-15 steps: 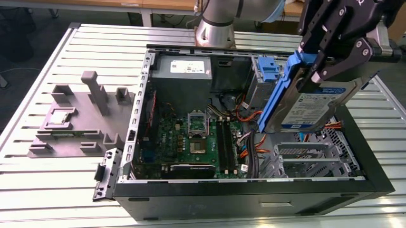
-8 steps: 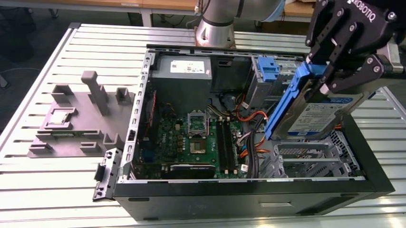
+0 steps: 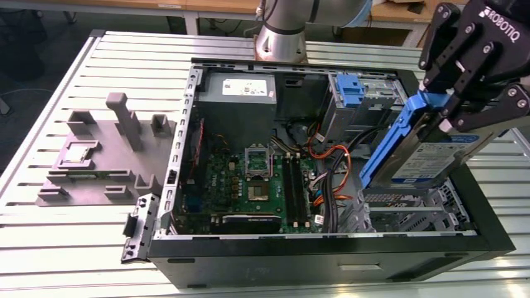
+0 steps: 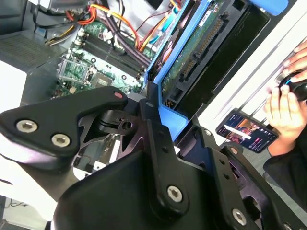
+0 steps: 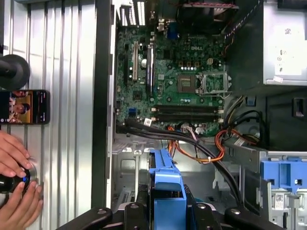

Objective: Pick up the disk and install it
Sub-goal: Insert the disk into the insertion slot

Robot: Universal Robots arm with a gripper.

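Note:
The disk [image 3: 432,160], a silver-grey drive with a white-and-blue label in a bright blue carrier [image 3: 391,144], hangs tilted over the open computer case [image 3: 331,264], on the exterior view's right. My gripper [image 3: 465,115] is shut on its upper end. Below it lies an empty metal drive cage [image 3: 406,211]. In the second wrist view the disk [image 4: 192,52] shows its green circuit side, held by the gripper [image 4: 158,120]. In the first wrist view the gripper [image 5: 165,213] clamps the blue carrier [image 5: 165,184] edge-on.
Inside the case are the motherboard [image 3: 257,180], orange and black cables [image 3: 336,167], a grey metal box with a white sticker [image 3: 240,90] and a bare blue bracket [image 3: 352,90]. A grey fixture [image 3: 103,155] lies on the slatted table. Hands [image 5: 14,182] and a phone [image 5: 24,106] are beside the case.

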